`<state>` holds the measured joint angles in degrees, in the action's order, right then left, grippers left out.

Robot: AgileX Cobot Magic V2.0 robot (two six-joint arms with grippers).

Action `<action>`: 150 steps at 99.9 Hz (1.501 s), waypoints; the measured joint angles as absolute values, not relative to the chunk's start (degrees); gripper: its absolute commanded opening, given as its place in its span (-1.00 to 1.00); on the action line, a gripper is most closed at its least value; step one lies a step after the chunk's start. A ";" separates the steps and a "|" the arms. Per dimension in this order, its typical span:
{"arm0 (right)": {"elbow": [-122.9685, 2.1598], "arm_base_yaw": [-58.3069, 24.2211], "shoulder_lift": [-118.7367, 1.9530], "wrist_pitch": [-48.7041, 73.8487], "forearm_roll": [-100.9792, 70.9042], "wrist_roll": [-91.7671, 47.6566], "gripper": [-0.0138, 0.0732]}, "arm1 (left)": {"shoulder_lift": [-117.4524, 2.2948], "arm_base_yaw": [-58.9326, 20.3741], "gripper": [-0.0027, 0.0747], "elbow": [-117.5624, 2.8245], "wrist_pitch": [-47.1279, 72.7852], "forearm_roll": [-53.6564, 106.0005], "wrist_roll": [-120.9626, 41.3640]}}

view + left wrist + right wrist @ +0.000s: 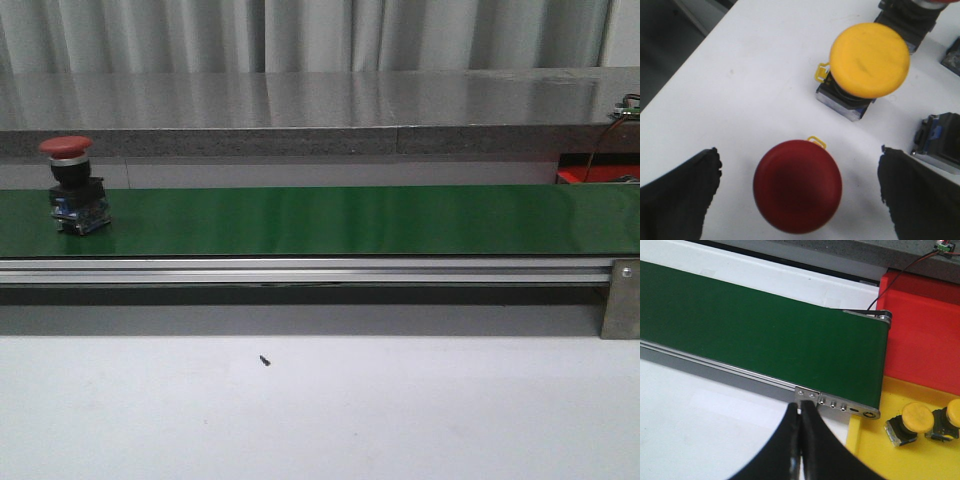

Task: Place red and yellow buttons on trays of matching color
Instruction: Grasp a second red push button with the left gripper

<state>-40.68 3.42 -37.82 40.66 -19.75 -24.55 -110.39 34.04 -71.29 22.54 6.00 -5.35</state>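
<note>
— On the green belt point(330, 220), far left: a red button point(72, 185), upright, alone. What could go wrong?

— It may ride past unclaimed. The right gripper point(801, 440) hangs over the belt's other end with fingers pressed together, holding nothing. Beside it sit the red tray point(925, 340) and the yellow tray point(875, 450), two yellow buttons point(910, 422) already in.

— And the left?

— The left gripper point(799, 185) is spread wide around a second red button point(797, 186), touching nothing; a neighbouring yellow button point(869, 60) could be bumped.
</note>
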 measured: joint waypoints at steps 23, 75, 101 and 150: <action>-40.68 3.42 -37.82 40.66 -19.75 -24.55 -0.90 | -110.90 34.04 0.41 -71.29 21.20 6.00 -5.35; -40.68 3.42 -37.82 40.66 -19.75 -24.55 -0.90 | -110.30 34.04 -0.83 -71.29 22.54 6.46 -5.35; -40.68 3.42 -37.82 40.66 -19.75 -24.55 -0.90 | -101.25 34.04 -0.86 -71.29 27.27 9.67 -5.35; -40.68 3.42 -37.82 40.66 -19.75 -24.55 -0.90 | -90.35 19.58 -0.86 -71.18 32.38 10.04 -5.44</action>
